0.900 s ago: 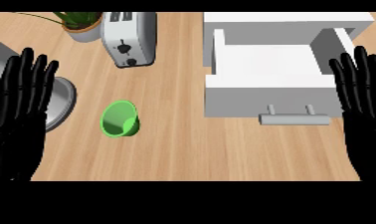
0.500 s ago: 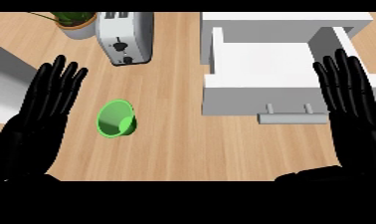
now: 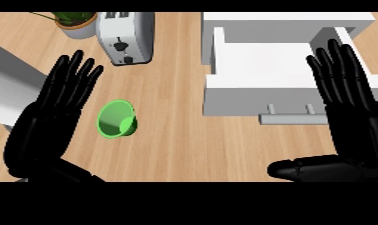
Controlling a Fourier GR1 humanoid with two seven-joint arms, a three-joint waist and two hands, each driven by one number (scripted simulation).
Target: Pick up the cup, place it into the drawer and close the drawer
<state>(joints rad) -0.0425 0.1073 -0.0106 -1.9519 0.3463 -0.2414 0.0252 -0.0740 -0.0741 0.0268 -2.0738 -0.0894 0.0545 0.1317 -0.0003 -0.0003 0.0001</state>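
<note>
A green cup (image 3: pixel 117 119) stands upright on the wooden desk (image 3: pixel 177 134), its open mouth facing up, left of the middle. The left hand (image 3: pixel 55 114) is just left of the cup, palm flat and fingers spread straight, holding nothing; whether it touches the cup cannot be told. To the right, a white drawer (image 3: pixel 266 66) stands pulled open, its grey bar handle (image 3: pixel 294 117) on the near face. The right hand (image 3: pixel 347 94) is spread flat with straight fingers over the drawer's right side, thumb stretched out to the left near the bottom edge. At the far left stand a silver toaster (image 3: pixel 127 36) and a potted plant (image 3: pixel 75 21).
</note>
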